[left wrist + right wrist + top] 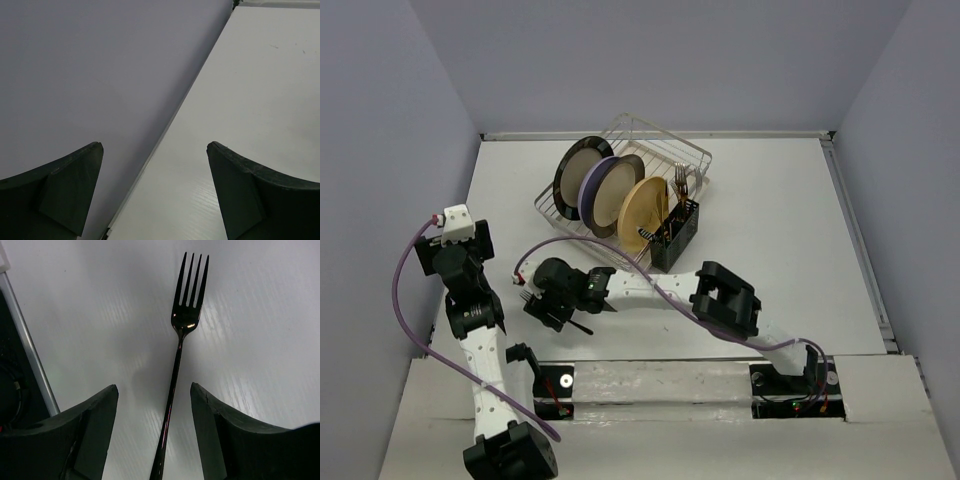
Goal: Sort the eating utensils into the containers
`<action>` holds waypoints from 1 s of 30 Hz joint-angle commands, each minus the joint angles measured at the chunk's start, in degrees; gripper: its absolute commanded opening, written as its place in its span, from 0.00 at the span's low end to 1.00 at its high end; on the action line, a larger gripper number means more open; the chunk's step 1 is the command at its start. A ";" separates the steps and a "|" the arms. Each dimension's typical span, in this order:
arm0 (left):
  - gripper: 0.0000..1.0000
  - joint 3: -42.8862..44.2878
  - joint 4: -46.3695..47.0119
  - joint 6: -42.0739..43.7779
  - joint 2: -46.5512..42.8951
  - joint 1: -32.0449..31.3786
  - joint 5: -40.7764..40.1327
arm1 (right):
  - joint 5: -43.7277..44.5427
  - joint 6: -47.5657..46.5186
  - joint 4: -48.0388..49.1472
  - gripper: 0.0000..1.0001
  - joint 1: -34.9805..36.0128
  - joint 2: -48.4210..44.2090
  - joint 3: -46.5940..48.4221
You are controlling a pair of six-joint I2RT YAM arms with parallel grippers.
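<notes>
A dark fork (189,295) lies flat on the white table, tines pointing away from the right wrist camera. Its thin handle runs between the fingers of my right gripper (154,388), which is open and straddles the handle without touching it. From above, that fork (524,296) shows beside my right gripper (552,312), left of centre and near the front. The black slotted container (678,238) stands at the dish rack's near corner, with several utensils (680,180) upright in it. My left gripper (453,247) is at the far left, open and empty (155,145).
A silver wire dish rack (660,140) at the back centre holds four upright plates: two dark-rimmed (578,172), one purple and one tan (645,210). The left wall (100,65) stands close to my left gripper. The right arm's purple cable (620,255) arcs over the table.
</notes>
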 commanded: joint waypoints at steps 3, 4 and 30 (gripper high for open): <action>0.99 0.68 2.28 -0.40 -1.16 0.25 1.93 | 6.49 4.15 -9.11 0.64 0.18 7.89 11.80; 0.99 0.59 2.28 -0.40 -1.25 0.16 1.93 | 6.77 4.60 -10.09 0.64 0.18 8.69 12.77; 0.99 0.59 2.55 -0.49 -2.22 0.25 1.15 | 9.16 3.73 15.25 0.00 1.85 -18.21 -11.43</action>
